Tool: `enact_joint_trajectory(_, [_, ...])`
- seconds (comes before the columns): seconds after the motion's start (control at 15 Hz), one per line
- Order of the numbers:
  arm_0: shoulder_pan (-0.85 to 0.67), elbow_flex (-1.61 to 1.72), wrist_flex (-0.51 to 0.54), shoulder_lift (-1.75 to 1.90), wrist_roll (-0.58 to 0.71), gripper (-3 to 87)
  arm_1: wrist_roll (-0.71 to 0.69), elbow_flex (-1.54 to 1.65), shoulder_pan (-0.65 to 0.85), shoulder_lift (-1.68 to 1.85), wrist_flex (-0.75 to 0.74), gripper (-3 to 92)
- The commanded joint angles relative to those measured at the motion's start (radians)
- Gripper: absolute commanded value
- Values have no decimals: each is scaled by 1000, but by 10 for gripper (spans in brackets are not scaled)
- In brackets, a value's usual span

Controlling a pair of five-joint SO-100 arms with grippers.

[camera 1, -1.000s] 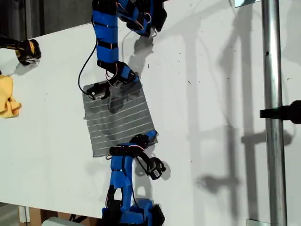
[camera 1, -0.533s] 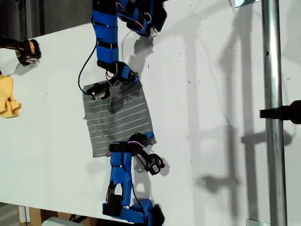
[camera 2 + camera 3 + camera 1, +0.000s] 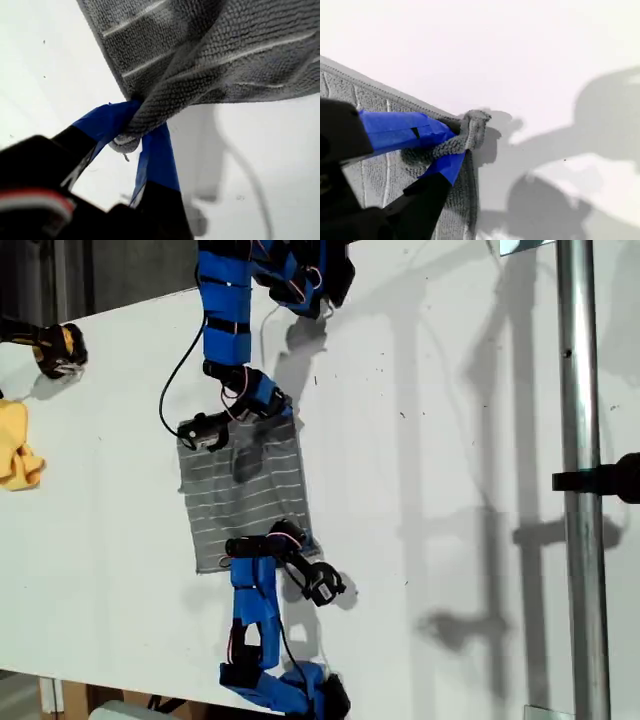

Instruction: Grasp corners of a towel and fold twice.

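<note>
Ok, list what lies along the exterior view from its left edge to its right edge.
Yellow cloth → black and yellow object → grey striped towel held at two corners by the blue arms → bare white table → metal pole with a black clamp.

The yellow cloth [image 3: 17,447] is cut off.

Grey towel [image 3: 240,495] with thin white stripes, blue fingers [image 3: 155,155], yellow cloth [image 3: 15,445], white table [image 3: 450,440]
</note>
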Motion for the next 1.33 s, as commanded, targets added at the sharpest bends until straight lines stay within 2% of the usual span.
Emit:
enact_joint_trajectory(0.0, [20,-35,37,126,18,-18,15,-92,-43,98,87,-2])
enact_joint_trajectory(0.27, [89,-18,60,327,57,-18,77,-222,-150,236,236,-2])
enact_joint_trajectory(0.6, [161,34,41,453,38,-18,103,-252,-221,322,282,-2])
enact_joint_trajectory(0.73, [123,92,35,472,17,-18,92,-242,-164,336,272,-2])
enact_joint_trajectory(0.93, [-8,167,15,512,61,-18,35,-255,-2,336,250,-2])
enact_joint_trajectory(1.07, [-118,288,-60,589,106,-18,-14,-255,100,314,209,-2])
enact_joint_trajectory(1.27, [-258,390,-120,630,178,-18,-86,-279,221,216,115,-2])
